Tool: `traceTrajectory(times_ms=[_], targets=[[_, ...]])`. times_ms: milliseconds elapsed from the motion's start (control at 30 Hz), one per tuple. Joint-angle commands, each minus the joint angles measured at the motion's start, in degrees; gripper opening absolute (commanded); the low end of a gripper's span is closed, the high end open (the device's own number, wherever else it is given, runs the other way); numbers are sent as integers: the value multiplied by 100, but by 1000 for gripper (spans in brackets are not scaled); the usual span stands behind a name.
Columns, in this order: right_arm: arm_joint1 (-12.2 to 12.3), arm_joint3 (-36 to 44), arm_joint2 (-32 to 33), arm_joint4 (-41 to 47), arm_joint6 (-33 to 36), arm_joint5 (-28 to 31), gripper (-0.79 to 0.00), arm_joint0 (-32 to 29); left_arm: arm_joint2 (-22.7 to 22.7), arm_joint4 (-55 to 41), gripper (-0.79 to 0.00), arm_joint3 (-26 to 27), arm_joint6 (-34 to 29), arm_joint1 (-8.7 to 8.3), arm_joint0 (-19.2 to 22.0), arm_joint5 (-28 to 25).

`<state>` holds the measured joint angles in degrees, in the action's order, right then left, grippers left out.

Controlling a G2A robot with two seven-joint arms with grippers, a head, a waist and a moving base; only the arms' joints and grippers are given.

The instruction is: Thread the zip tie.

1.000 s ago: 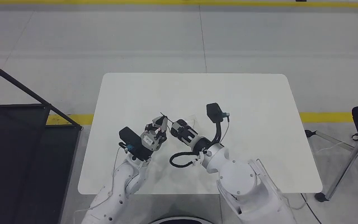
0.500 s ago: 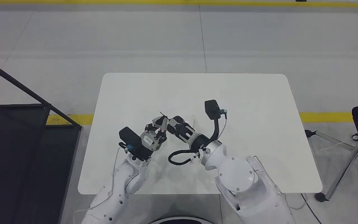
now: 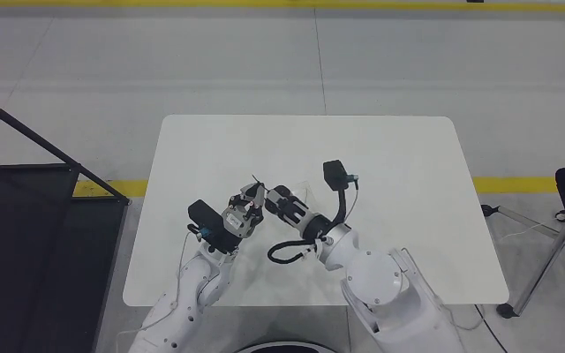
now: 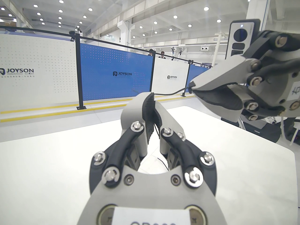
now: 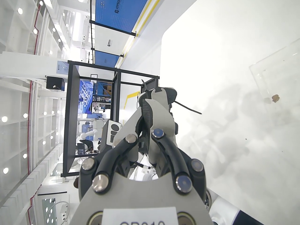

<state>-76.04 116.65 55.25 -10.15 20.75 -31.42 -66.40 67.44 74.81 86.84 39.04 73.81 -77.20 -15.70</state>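
Right gripper [image 5: 150, 99] edged left toward left gripper [image 4: 151, 99].
Both were clamped shut on the zip tie [image 4: 169, 93], above the table [image 3: 415, 168], near middle; it looked thin, light, springy, likely best gripped close behind the tip.

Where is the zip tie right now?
In the left wrist view the zip tie stretches above the table between the left gripper and the right gripper.
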Motion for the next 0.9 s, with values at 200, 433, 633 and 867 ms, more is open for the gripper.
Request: traceTrajectory(times_ms=[200, 433, 633, 867], targets=[[-51, -111, -92, -22, -11, -123, -785, 138, 48, 25, -785, 90, -66, -8, -58, -95], [-79, -142, -114, -44, -20, -153, -785, 166, 73, 61, -785, 90, -53, -9, -68, -149], [-97, -127, -104, -100, -59, -222, -28, 155, 92, -1, -785, 104, -31, 1, -80, -90], [-42, 255, 203, -158, -22, -154, 0, -187, 99, -55, -785, 161, -120, 4, -98, -58]])
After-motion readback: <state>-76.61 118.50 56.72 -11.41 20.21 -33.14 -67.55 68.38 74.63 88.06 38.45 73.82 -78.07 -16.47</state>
